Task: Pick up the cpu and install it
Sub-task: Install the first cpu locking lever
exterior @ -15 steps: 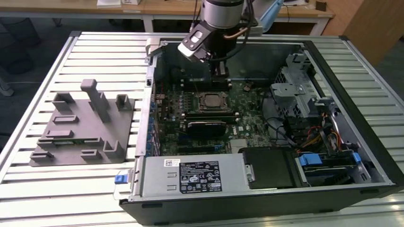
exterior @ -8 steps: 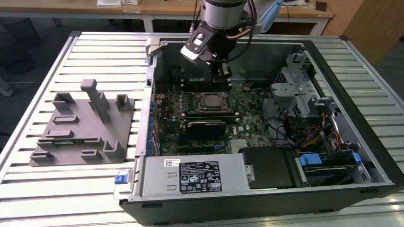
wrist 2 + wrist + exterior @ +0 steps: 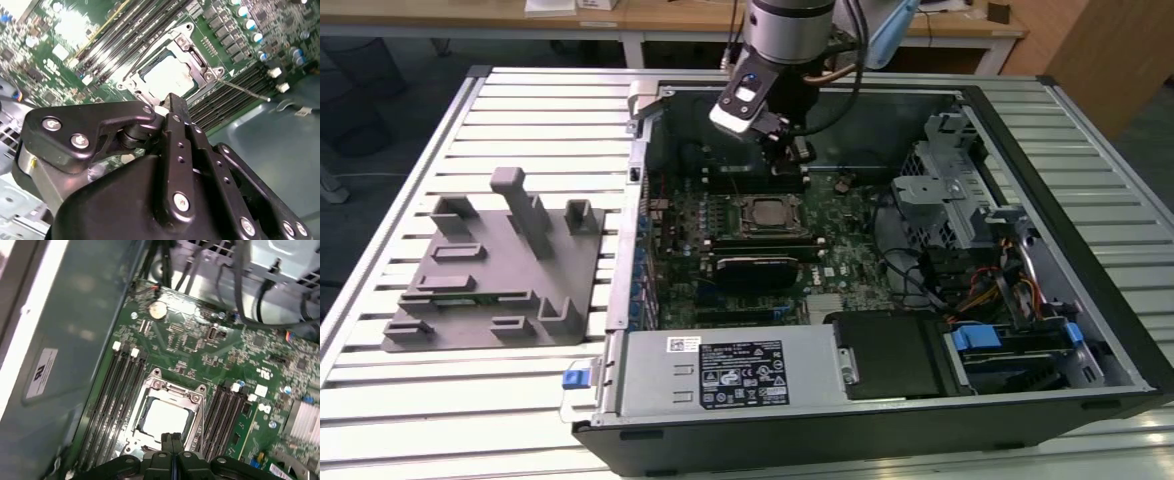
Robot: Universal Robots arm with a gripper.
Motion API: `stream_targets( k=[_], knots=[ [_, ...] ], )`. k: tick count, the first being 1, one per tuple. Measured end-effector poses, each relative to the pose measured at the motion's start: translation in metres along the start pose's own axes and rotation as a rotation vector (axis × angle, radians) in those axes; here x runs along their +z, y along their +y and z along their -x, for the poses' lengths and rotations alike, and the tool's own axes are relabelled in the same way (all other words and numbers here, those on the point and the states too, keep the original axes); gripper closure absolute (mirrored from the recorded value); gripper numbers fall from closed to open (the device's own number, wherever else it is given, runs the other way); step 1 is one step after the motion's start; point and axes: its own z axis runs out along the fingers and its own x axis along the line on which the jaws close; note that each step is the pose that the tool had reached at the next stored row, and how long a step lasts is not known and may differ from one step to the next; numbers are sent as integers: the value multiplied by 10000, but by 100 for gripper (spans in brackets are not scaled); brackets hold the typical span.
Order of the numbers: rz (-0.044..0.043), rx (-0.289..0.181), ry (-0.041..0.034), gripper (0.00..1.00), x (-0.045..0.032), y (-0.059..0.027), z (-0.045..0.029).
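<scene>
The cpu (image 3: 767, 212), a pale silver square, lies flat inside the metal socket frame (image 3: 738, 203) on the green motherboard. In both wrist views the cpu (image 3: 167, 77) (image 3: 165, 417) shows bright within the frame. My gripper (image 3: 790, 160) hangs inside the open computer case, a little above the board and just behind the socket. Its two black fingers (image 3: 168, 442) are pressed together with nothing between them. The fingertips (image 3: 171, 102) sit close to the socket's edge, apart from the chip.
A large grey plastic tray (image 3: 494, 265) with upright posts sits on the slatted table at the exterior view's left. Memory slots (image 3: 117, 390) flank the socket. The power supply (image 3: 720, 375) and drive cage (image 3: 954, 195) line the case's front and right.
</scene>
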Motion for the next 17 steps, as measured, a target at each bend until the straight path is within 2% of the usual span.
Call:
stream_targets(
  k=[5, 12, 17],
  knots=[
    [20, -884, 13, 89, 6, -1, -1],
    [31, -1349, 20, 89, 11, -33, 9],
    [47, -2153, 29, 89, 12, -35, 9]
  ],
)
